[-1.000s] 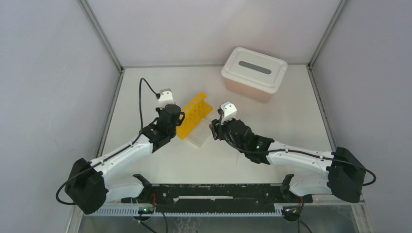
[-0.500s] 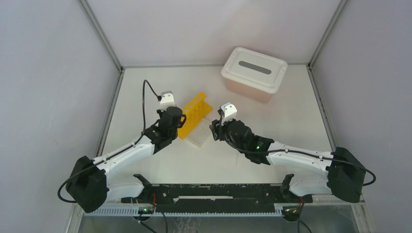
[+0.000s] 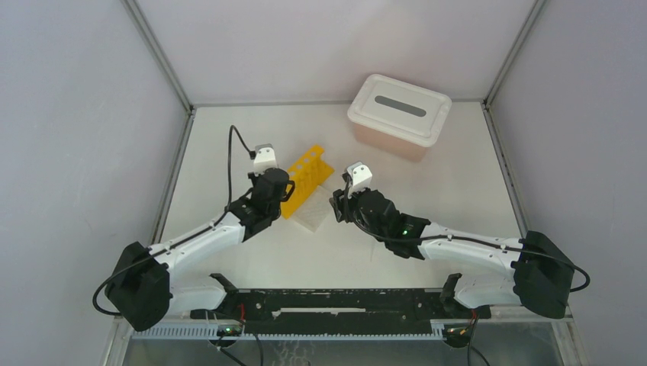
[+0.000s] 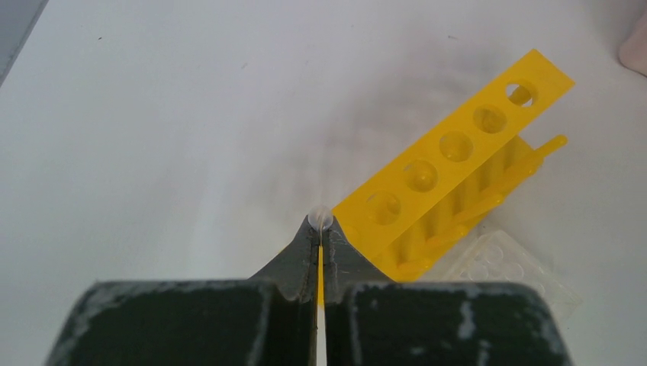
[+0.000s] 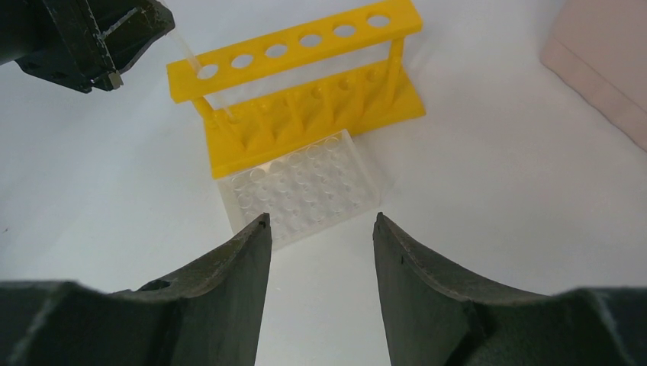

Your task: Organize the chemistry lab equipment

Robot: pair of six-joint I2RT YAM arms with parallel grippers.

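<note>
One dropper (image 4: 320, 219), end hole of yellow rack (image 4: 437, 162)

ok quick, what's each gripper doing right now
left gripper: shut on a thin clear dropper
right gripper: open, holding nothing

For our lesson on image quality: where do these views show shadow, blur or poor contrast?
Top external: even, soft light, no glare. Left wrist: grey shadow beside the yellow rack; the left gripper dark and blurred up close. Right wrist: the right gripper dark, the clear grid rack faint on white.
</note>
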